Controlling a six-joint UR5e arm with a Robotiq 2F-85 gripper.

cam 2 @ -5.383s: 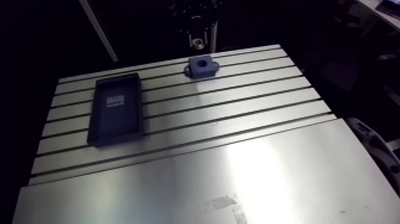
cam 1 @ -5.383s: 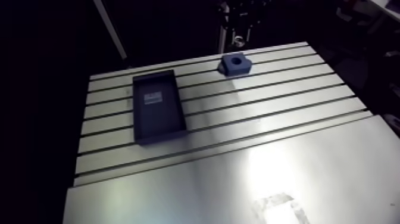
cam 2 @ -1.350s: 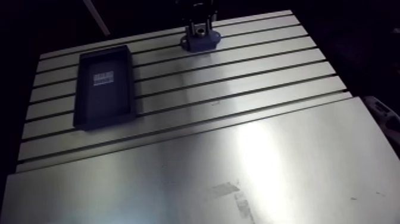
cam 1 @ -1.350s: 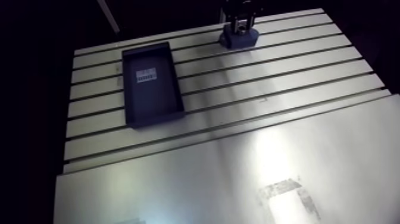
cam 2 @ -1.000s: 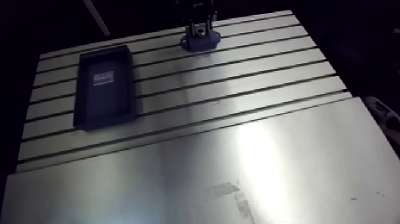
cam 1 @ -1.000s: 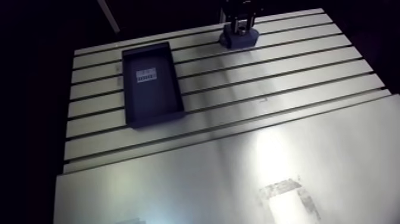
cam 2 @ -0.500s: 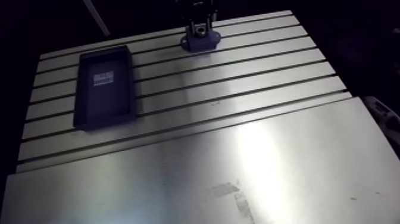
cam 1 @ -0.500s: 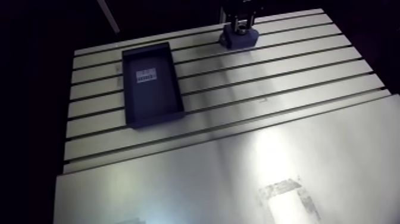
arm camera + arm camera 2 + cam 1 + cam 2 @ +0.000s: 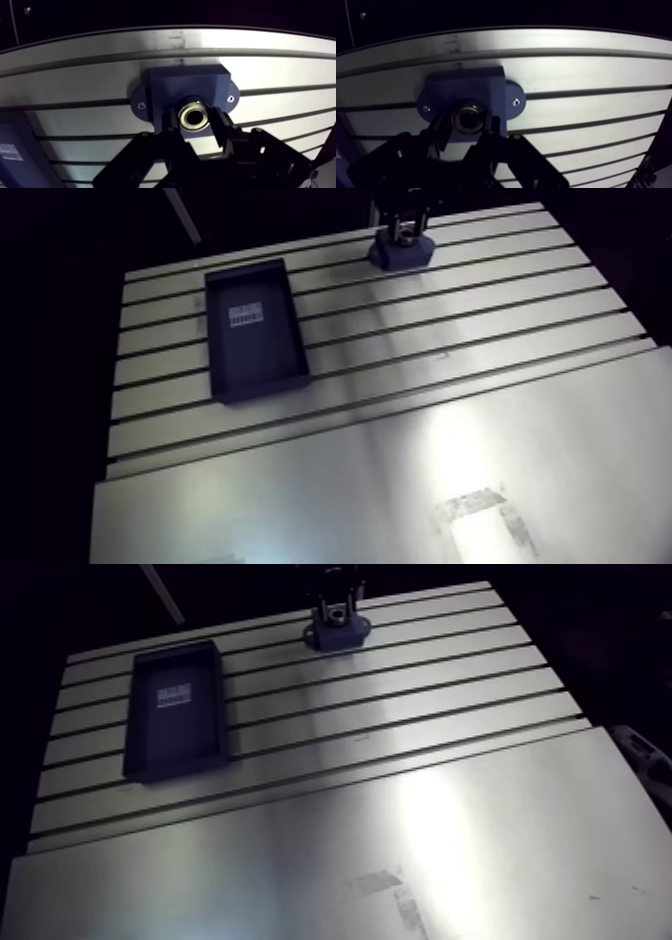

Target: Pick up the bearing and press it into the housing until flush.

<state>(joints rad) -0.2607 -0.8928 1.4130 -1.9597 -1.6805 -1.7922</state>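
Note:
The blue housing sits on the slotted table near its far edge. It is a square block with two screw ears. In the wrist view the metal bearing lies right over the housing's bore. My gripper holds it from both sides, shut on it, with the dark fingers against the ring. How deep the bearing sits in the bore I cannot tell. In the arm view the gripper stands straight down on the housing.
A dark rectangular tray with a white label lies on the slotted table's left half, well apart from the housing. A smooth metal plate covers the near part of the table. The table's far edge runs just behind the housing.
Earlier the gripper hung above the housing, whose bore showed empty; it has come down onto it, and the camera shifted with the arm. Across the latest frames nothing visibly moves.

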